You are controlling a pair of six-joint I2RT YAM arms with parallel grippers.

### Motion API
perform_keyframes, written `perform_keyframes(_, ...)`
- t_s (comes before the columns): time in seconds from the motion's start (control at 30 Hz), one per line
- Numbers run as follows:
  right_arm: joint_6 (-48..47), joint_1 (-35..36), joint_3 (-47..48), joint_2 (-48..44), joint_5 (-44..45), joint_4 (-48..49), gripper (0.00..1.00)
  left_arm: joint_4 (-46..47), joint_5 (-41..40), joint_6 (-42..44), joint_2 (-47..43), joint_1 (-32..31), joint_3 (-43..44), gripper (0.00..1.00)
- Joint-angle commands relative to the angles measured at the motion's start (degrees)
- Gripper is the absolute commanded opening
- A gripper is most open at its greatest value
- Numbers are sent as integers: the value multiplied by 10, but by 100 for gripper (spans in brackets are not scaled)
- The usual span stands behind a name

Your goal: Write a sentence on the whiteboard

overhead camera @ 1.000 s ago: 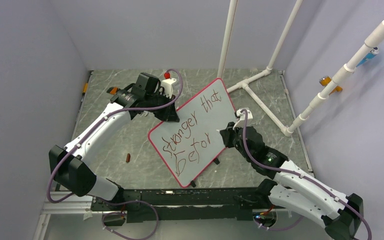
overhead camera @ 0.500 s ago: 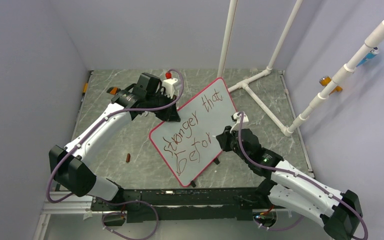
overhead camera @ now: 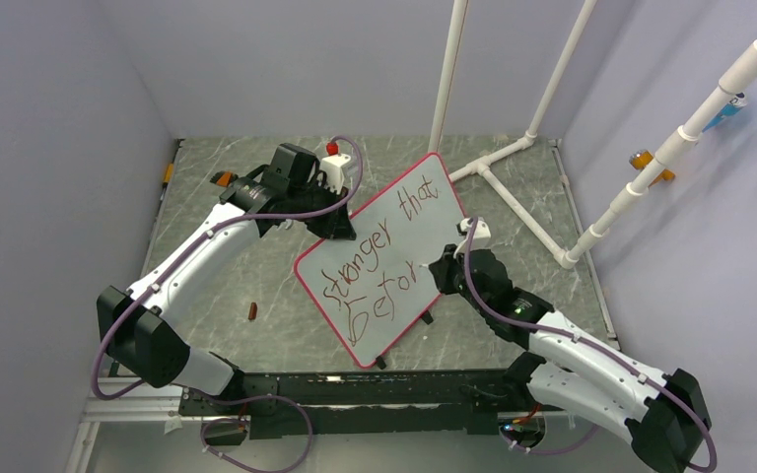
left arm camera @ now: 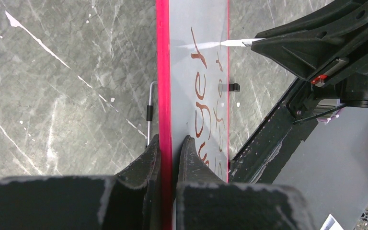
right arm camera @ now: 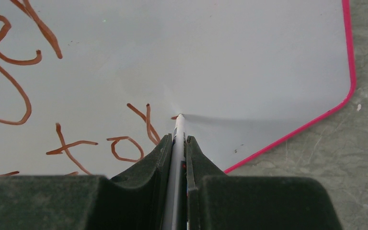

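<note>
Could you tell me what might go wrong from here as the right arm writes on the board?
1. The left gripper clamps the whiteboard only at one edge of its rim. Pressure from the marker could pivot or slip the board and skew the strokes.
2. The right gripper holds the marker near its tip, beside the last letter of the sentence, so its fingers might smear the ink.

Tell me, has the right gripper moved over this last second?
Yes. The right gripper moved slightly down at the whiteboard.
</note>
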Motion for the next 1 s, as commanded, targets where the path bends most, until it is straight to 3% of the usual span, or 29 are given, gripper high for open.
perform_keyframes(0.0, -18, -13, 20, 7, 5, 32, 0, -3, -205, 124, 18, 5, -1, 0)
perform_keyframes(0.53, -31, -23, 52, 23, -33, 40, 0, -4, -208, 125, 20, 5, 0, 0)
perform_keyframes(0.97, 6, -22, 10, 23, -74, 57, 0, -4, -210, 125, 20, 5, 0, 0)
